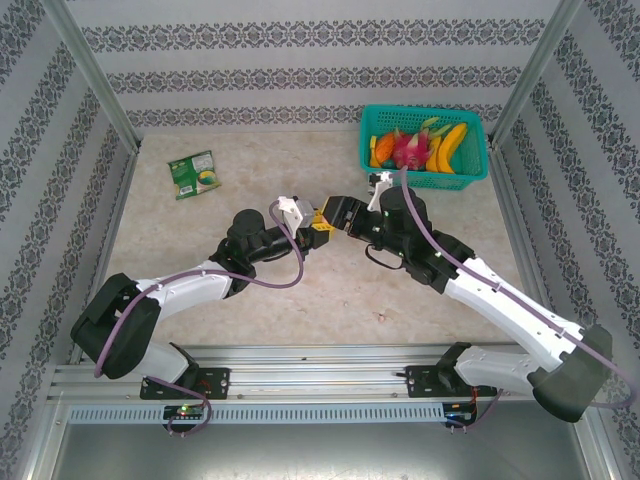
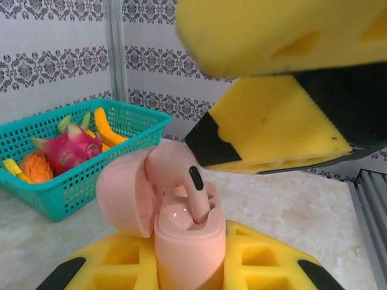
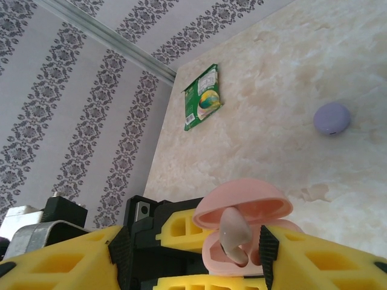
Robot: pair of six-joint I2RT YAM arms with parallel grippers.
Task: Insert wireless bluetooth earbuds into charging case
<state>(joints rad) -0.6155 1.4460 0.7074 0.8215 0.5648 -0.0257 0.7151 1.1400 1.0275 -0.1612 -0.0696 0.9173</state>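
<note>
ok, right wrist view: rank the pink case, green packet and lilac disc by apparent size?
1. pink case, though it is nearest the camera, which inflates it
2. green packet
3. lilac disc, clearly smallest

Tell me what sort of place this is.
Likely a staged robot test cell, not a real room: wallpapered panels framed by aluminium posts, a marble-look table, and a teal basket of fruit.

The left gripper (image 1: pixel 316 236) and right gripper (image 1: pixel 328 216) meet at the middle of the table (image 1: pixel 330 300), and the pink case (image 2: pixel 187 248) pinched in the left one fills the gap. Bare marble opens toward 12 and 6 o'clock. A fruit basket (image 1: pixel 425 110) blocks 1 o'clock; a green packet (image 1: pixel 193 174) lies at 10.
</note>
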